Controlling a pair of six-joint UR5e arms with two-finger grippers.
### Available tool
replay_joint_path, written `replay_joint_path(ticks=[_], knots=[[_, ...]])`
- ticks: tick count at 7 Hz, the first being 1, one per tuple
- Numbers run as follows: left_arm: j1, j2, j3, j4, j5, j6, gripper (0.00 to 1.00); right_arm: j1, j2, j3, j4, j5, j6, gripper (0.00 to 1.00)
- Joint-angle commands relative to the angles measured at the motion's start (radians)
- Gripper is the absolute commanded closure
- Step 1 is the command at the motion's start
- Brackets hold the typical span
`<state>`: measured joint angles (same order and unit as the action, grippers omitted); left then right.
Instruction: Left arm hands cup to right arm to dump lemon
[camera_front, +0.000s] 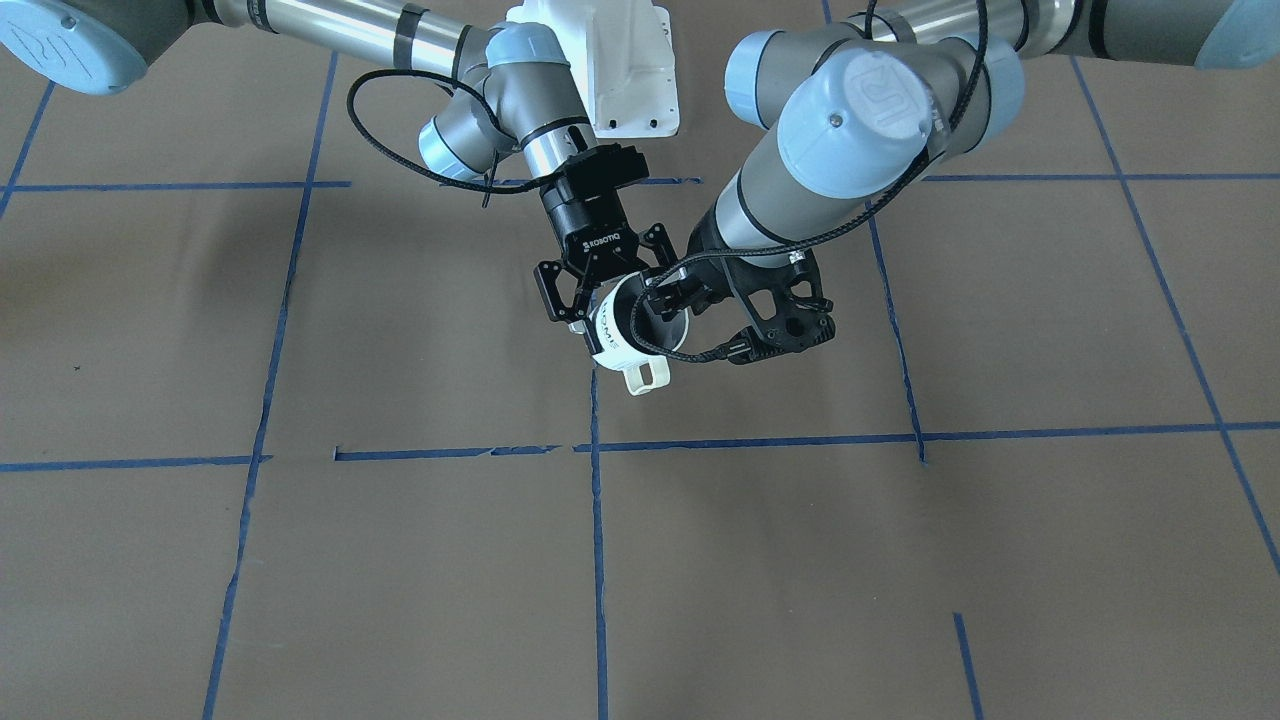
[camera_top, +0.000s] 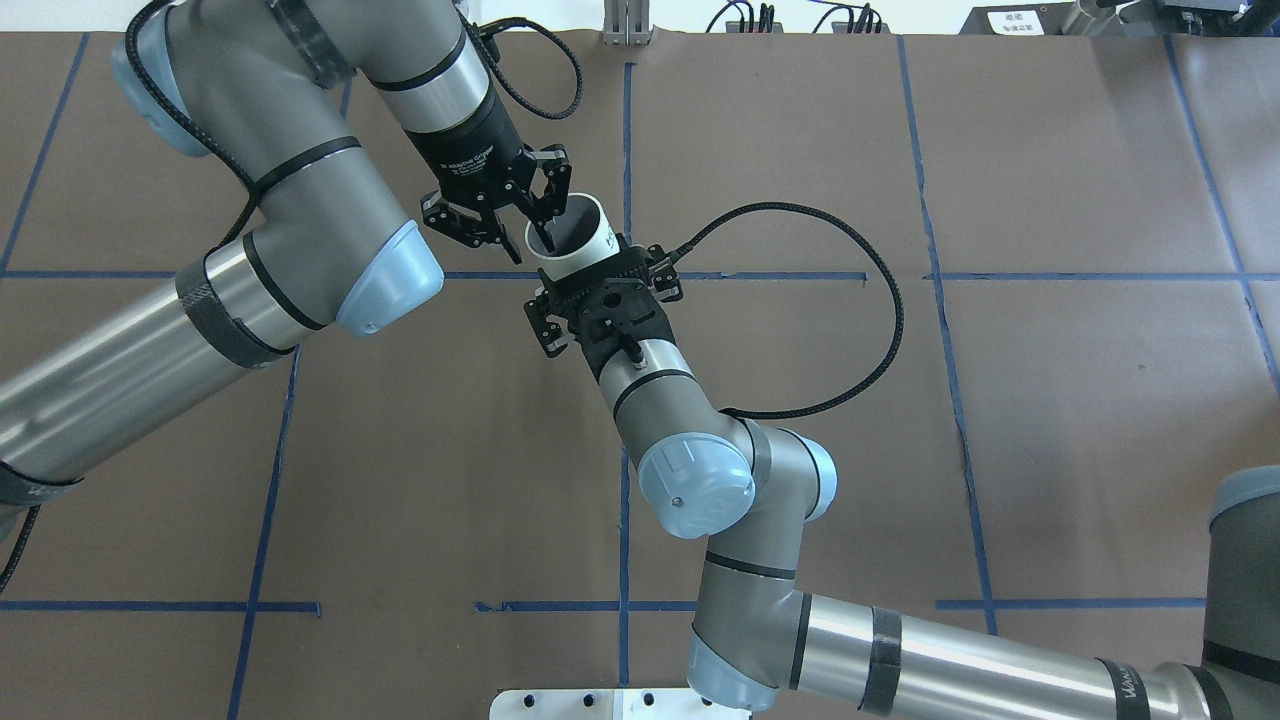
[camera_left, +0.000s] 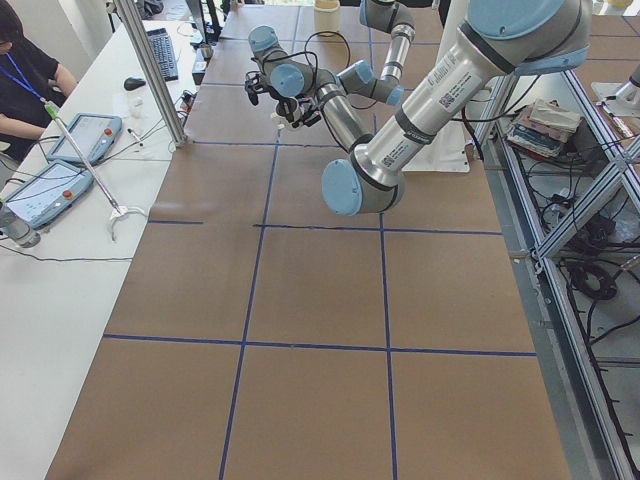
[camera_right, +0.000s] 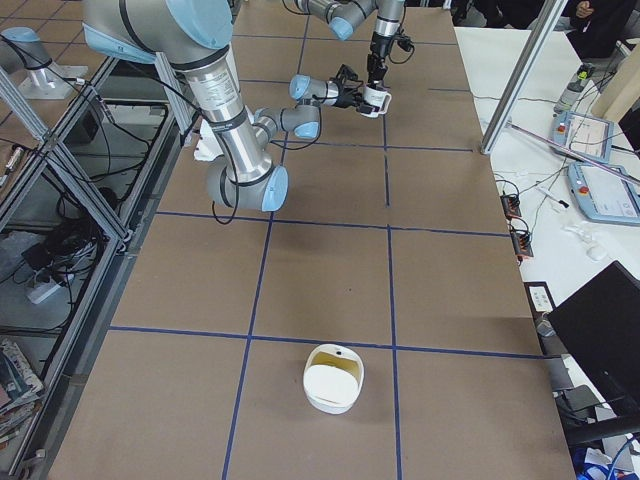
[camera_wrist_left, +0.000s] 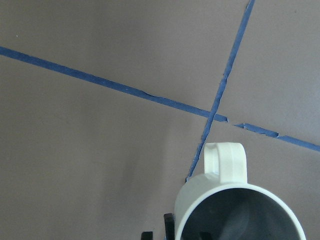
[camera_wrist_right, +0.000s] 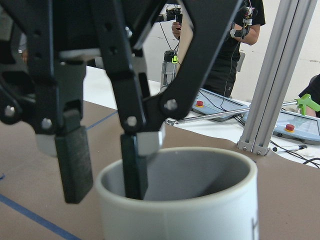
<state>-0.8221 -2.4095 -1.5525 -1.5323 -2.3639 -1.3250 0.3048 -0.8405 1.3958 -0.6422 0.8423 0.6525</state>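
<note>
The right gripper (camera_front: 612, 300) is clenched round the body of the cup (camera_top: 590, 250), held above the desk (camera_front: 400, 560) with its handle away from the robot. The left gripper (camera_top: 530, 240) is released, its fingers straddling the rim. Both forearms slant inward. A white bowl (camera_right: 333, 378) sits well apart.

My arms (camera_top: 100, 370) are silver-grey tubes with pale blue joint caps (camera_top: 695, 487) and black bands. A braided black cable (camera_top: 900, 305) loops from my right wrist. My right gripper (camera_front: 610, 305) is black linkwork with white ROBOTIQ lettering; my left gripper (camera_top: 530, 242) carries small white print.
</note>
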Motion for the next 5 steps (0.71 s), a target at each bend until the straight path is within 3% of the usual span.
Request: replay_joint_path(ticks=[1, 2, 3, 4, 5], knots=[[0.003, 0.001, 0.0, 0.0, 0.0, 0.001, 0.62, -0.001, 0.001, 0.0, -0.001, 0.0, -0.001, 0.55], [0.003, 0.001, 0.0, 0.0, 0.0, 0.001, 0.62, -0.001, 0.001, 0.0, -0.001, 0.0, -0.001, 0.55], [0.003, 0.001, 0.002, 0.0, 0.0, 0.001, 0.77, -0.001, 0.001, 0.0, -0.001, 0.0, -0.001, 0.55], [0.003, 0.004, 0.009, 0.0, 0.0, 0.012, 1.0, -0.001, 0.001, 0.0, 0.001, 0.0, 0.001, 0.39], [0.003, 0.001, 0.02, 0.0, 0.0, 0.012, 1.0, -0.003, -0.006, 0.0, 0.002, 0.0, -0.001, 0.03]])
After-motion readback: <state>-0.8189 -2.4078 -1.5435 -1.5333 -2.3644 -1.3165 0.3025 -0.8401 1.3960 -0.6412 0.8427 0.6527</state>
